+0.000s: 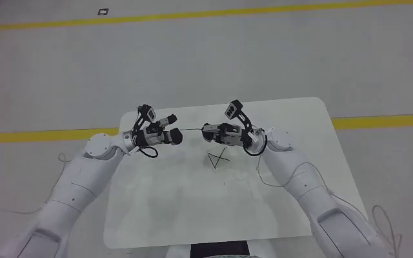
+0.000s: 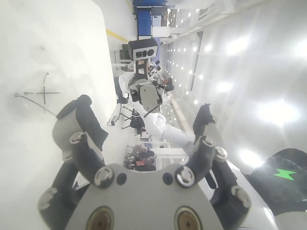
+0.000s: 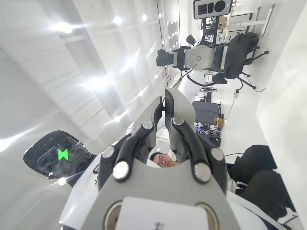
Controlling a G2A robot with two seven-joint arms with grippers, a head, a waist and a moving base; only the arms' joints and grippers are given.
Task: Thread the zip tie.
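Right gripper (image 3: pixel 165 99) fingers were clamped on one end of the zip tie (image 1: pixel 190 130), held in the air above the table (image 1: pixel 290 193). Its free end pointed at the left gripper (image 2: pixel 144 107), fingers wide apart w/ nothing btw them. Prob. early: tie lifted, no loop seen, threading not yet done. Spare ties (image 1: pixel 219 158) lay crossed on the table.
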